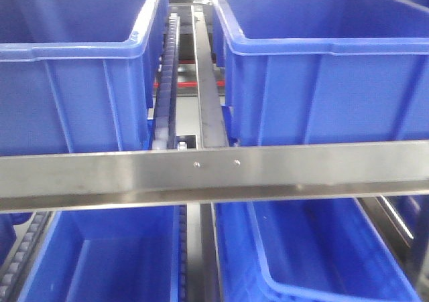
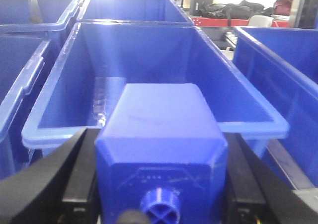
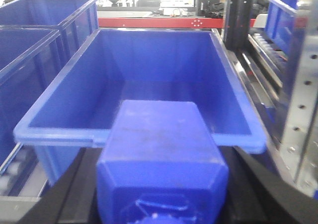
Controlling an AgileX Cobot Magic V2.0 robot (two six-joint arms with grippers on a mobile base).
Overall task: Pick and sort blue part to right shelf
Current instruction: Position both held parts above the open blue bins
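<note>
Front view, left to right. We list the right shelf [image 1: 301,168]: its flat steel front rail [image 1: 100,178] runs across the whole width and covers the foot of the upper bins. Behind the rail stand the left upper bin [image 1: 74,81], a roller track [image 1: 166,81], a steel divider [image 1: 206,94] and the right upper bin [image 1: 322,81]. Two lower bins [image 1: 107,255] [image 1: 315,248] sit beneath the rail. We see neither arm in this view.

Left wrist view. A neighbouring bin [image 2: 20,85] is at the left, a long open bin [image 2: 248,119] is straight ahead, and another bin [image 2: 283,55] is at the right. The left gripper [image 2: 160,154] is closed to the width of the blue part [image 2: 161,124]. Its black fingers [image 2: 82,169] press both flanks. The part's round cap points toward the camera, and its far end lies at the near rim of the long bin.

Right wrist view. Two bins [image 3: 30,60] are at the left, an open bin [image 3: 159,60] is ahead, and a black post [image 3: 238,15] and a perforated steel upright [image 3: 298,110] are at the right. The right gripper [image 3: 161,179] grips a blue block [image 3: 159,139] of like shape between its dark fingers. The frame edge cuts off the block's neck end, and its far end overlaps the bin's near rim.
</note>
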